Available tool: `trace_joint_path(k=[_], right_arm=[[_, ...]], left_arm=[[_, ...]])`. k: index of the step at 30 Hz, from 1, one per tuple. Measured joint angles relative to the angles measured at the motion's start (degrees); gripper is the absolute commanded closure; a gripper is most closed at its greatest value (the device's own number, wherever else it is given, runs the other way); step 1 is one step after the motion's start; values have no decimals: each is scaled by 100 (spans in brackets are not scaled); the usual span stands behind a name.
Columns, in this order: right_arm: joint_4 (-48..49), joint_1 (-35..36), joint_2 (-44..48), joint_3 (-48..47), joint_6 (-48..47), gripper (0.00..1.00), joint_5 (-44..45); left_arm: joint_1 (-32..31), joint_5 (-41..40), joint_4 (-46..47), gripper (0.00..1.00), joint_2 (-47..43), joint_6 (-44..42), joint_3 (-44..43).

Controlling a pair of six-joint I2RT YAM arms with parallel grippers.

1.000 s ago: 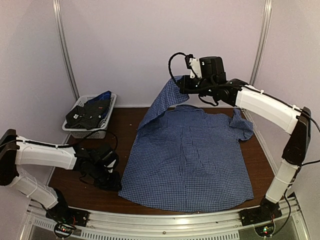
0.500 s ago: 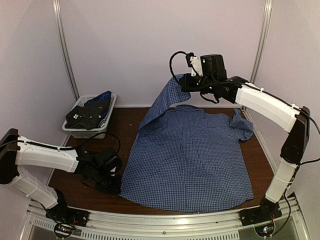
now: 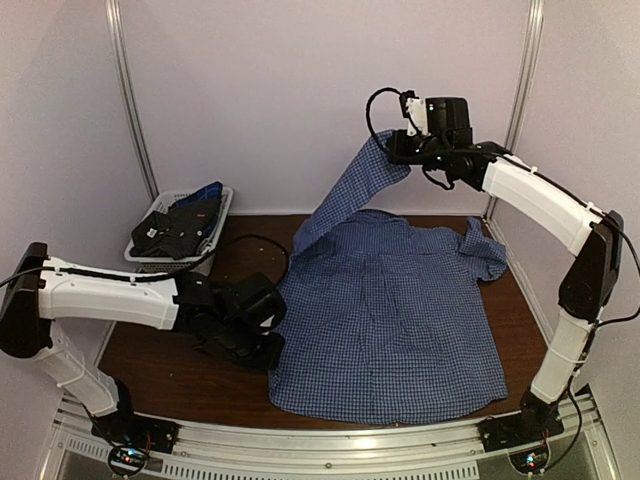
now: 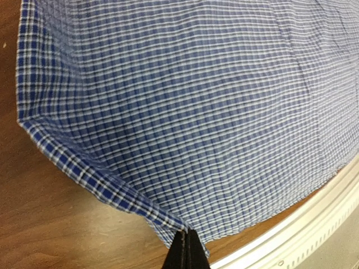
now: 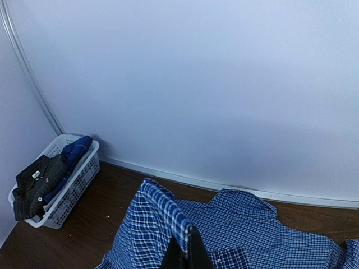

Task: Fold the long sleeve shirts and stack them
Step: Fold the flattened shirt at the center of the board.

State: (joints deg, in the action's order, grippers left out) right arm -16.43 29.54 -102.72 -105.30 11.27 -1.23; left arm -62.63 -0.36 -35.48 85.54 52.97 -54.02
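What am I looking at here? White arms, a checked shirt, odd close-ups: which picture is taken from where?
You see two robots: a left arm and a right arm, bolted at the near edge of a table. The wide picture comes from a fixed camera above and behind them. Each close-up comes from a camera on one arm's wrist. A blue checked shirt lies spread on the table. The left fingers are shut on its hem. The right fingers pinch a sleeve and hold it high. At the far left stands a white basket with dark clothes inside.
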Motion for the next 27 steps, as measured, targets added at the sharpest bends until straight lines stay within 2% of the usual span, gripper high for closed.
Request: trace_joint_path(k=[6, 13, 27], right_arm=[[-7, -538, 4, 9, -90, 100, 94], [-9, -1049, 186, 448, -111, 100, 282], [-116, -1285, 570, 901, -212, 100, 863]], left_arm=[[-382, 85, -26, 100, 656, -638, -898], [-566, 704, 7, 100, 1517, -1526, -1873], [-605, 1897, 107, 100, 2430, -2428, -2623]])
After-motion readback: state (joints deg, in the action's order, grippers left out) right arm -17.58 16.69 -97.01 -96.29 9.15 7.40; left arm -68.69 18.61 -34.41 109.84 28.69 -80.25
